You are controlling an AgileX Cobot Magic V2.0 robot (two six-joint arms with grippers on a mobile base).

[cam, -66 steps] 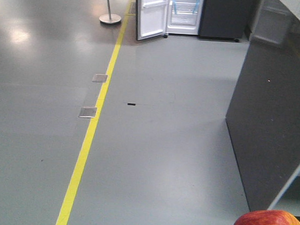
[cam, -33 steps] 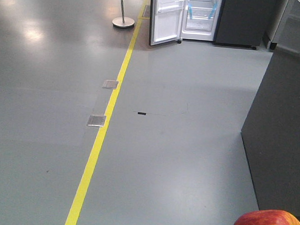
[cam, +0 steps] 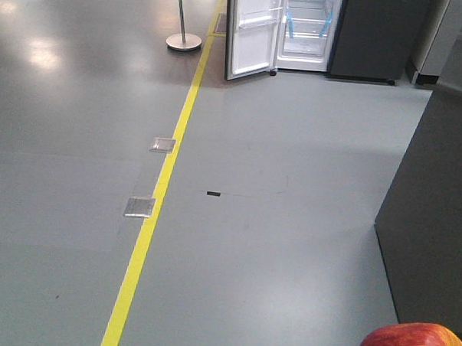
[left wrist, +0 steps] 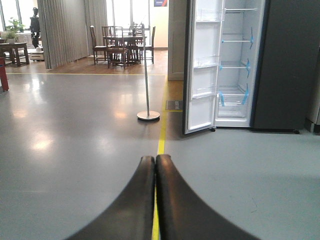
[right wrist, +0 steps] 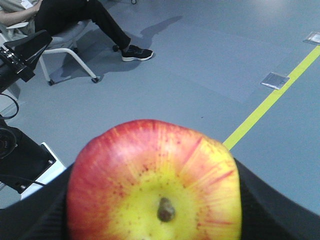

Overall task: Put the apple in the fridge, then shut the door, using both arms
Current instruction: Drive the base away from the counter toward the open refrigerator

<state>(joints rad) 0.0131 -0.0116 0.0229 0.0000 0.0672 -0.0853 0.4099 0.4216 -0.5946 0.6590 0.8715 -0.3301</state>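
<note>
Up at 12 o'clock the open fridge (cam: 306, 31) has crept closer than a second ago, so the robot's still on approach, right hand (right wrist: 157, 205) clamped on the apple (cam: 411, 343) at 5 o'clock, left hand (left wrist: 155, 167) pinched closed, empty.

Apple (right wrist: 155, 185): red, yellow-streaked, with a yellow patch around the stem. Fridge (left wrist: 237, 75): dark grey-black shell, white lining, blue tape strips (left wrist: 245, 95). Floor (cam: 289, 244): grey, crossed by a yellow line (cam: 144, 238). Left pincer (left wrist: 154, 160): black.
</note>
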